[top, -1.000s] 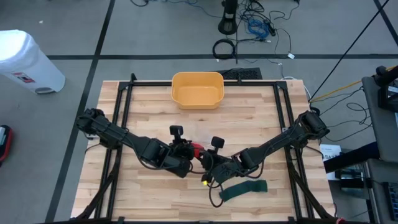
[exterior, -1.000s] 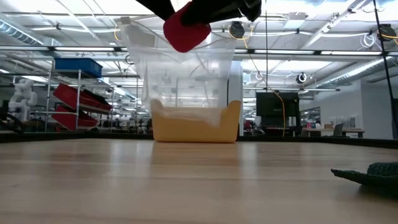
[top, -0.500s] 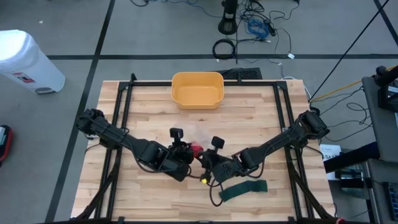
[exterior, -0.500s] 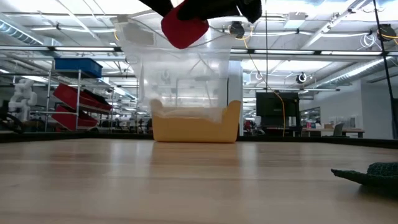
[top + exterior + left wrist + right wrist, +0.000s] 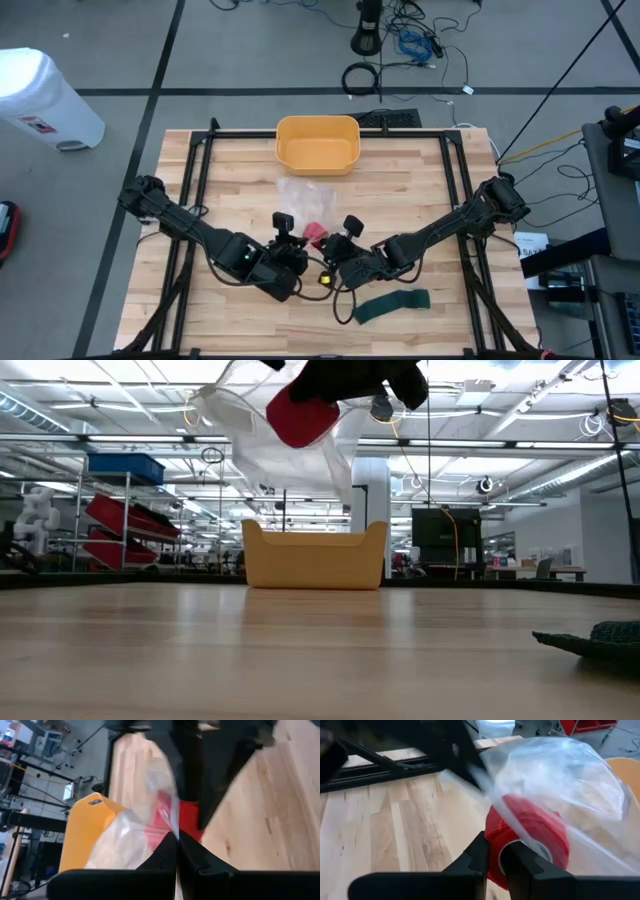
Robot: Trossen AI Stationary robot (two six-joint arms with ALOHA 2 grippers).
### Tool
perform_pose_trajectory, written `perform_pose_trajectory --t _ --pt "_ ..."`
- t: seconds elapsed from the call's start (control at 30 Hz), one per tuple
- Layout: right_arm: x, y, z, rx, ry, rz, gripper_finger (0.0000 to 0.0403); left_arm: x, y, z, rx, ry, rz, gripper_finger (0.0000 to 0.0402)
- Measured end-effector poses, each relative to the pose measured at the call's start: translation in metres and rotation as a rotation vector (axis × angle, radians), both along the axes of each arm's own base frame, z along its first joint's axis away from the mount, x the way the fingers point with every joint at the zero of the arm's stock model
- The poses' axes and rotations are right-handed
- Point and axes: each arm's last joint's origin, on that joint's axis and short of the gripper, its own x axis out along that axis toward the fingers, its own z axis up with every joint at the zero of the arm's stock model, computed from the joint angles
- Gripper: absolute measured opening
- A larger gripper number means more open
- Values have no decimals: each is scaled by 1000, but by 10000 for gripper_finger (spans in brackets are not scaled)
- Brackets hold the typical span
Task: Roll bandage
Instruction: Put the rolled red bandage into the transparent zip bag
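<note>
Red bandage roll [image 5: 527, 840] pinched in right claw [image 5: 492, 857], midair.

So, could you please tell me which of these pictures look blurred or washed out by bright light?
Left wrist view: the plastic bag and the arm parts above it are smeared, while the fingers stay sharp. Right wrist view: the dark arm crossing the top is blurred; the red bandage roll is clear. Low view: ceiling lights wash out the top. High view: evenly lit.
</note>
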Motion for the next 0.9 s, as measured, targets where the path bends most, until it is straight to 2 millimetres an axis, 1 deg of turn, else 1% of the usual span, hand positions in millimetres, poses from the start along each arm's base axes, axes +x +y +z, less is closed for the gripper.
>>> perform_pose_trajectory --t 0.07,0.2,0.5,0.6,0.7,0.9 --pt "0 0 -1 9 2 -6 36 -3 0 4 -3 -18 3 2" --pt "-2 4 -1 27 -7 -5 36 -5 -1 6 -19 -33 12 2" --pt "-7 22 8 33 -90 24 36 -5 -2 5 -74 -40 26 2" --pt "-9 27 10 19 -113 2 36 -6 -4 5 -76 -42 23 2" --pt "-13 29 9 -1 -124 -54 36 -7 -6 5 -81 -45 19 2" --pt "-20 25 0 24 -88 -149 36 -12 -15 5 -55 -56 0 2"
